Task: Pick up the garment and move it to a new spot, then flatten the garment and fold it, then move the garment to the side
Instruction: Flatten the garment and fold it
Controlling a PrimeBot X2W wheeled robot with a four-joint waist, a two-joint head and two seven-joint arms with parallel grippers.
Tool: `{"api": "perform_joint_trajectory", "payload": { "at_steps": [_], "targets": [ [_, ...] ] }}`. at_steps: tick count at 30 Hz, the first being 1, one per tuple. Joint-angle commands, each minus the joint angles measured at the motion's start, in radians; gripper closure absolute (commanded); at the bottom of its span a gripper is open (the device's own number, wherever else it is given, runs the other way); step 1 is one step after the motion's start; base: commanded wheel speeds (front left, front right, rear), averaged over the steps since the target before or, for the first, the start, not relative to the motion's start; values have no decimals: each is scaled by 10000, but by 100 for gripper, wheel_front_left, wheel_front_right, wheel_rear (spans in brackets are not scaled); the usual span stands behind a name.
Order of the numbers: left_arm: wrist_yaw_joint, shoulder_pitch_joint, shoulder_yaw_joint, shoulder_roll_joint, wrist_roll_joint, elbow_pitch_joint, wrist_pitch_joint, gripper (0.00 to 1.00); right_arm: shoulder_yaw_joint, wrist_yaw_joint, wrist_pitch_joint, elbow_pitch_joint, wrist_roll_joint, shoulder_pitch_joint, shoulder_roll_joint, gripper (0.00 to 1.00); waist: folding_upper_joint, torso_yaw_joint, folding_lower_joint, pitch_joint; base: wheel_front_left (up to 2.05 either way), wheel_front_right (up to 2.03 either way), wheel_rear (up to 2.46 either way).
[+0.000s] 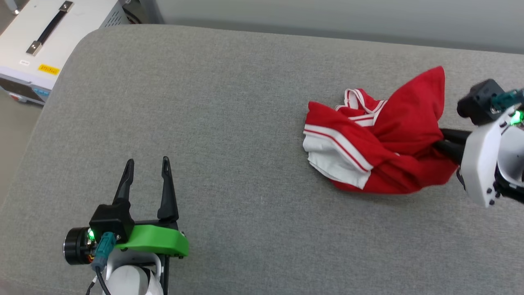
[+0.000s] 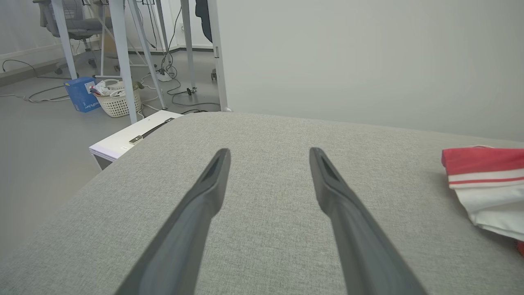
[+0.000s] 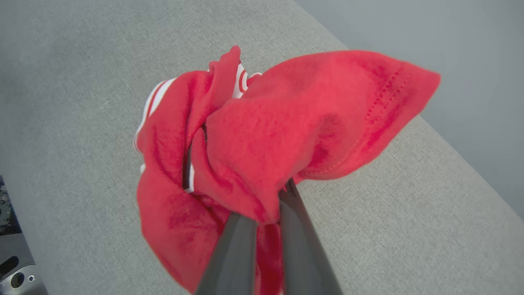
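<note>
— Where am I now?
— My right gripper (image 1: 441,141) is clenched on a red fold of the garment (image 1: 385,147), which lies bunched at the right of the grey tabletop (image 1: 229,102). My left gripper (image 1: 147,164) hangs released, well apart from it.
— How should I lift?
— Slowly and straight up, I'd say, until the white sleeve (image 1: 335,164) clears the surface. The pinch looks thin, so a jerk might slip it

One garment (image 1: 385,139) here, on one grey desk (image 1: 245,102). I count two tools: my left tool (image 1: 147,159), my right tool (image 1: 448,141), two dark fingers apiece. Beyond the desk: one white case (image 1: 53,37), one basket (image 2: 118,102), one blue box (image 2: 82,95).
</note>
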Motion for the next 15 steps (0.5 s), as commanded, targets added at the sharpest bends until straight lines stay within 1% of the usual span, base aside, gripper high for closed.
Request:
{"api": "perform_joint_trajectory", "payload": {
  "at_steps": [1,5,8,10,14,15],
  "targets": [
    [-23,149,64,-39,72,-2,-59,0,-174,-7,-214,-225,164,647,-203,100,0,-381,0,-448,0,0,0],
    [2,371,126,-39,51,-13,-59,0,-808,-7,-716,-439,315,2318,-504,100,0,-531,0,-653,0,0,0],
    [25,525,143,-39,30,-9,-59,0,-1386,-7,-1135,-209,473,3734,-421,100,0,-608,0,-756,0,0,0],
    [29,590,118,-39,18,2,-59,0,-1769,-7,-1417,147,436,4706,-278,100,0,-613,0,-783,0,0,0],
    [25,632,96,-39,26,36,-59,0,-2393,-7,-1761,879,443,6439,377,100,0,-598,0,-783,0,0,0],
    [19,628,96,-39,35,43,-59,0,-2579,-7,-1842,1056,493,6832,645,100,0,-595,0,-769,0,0,0]
  ]
}}
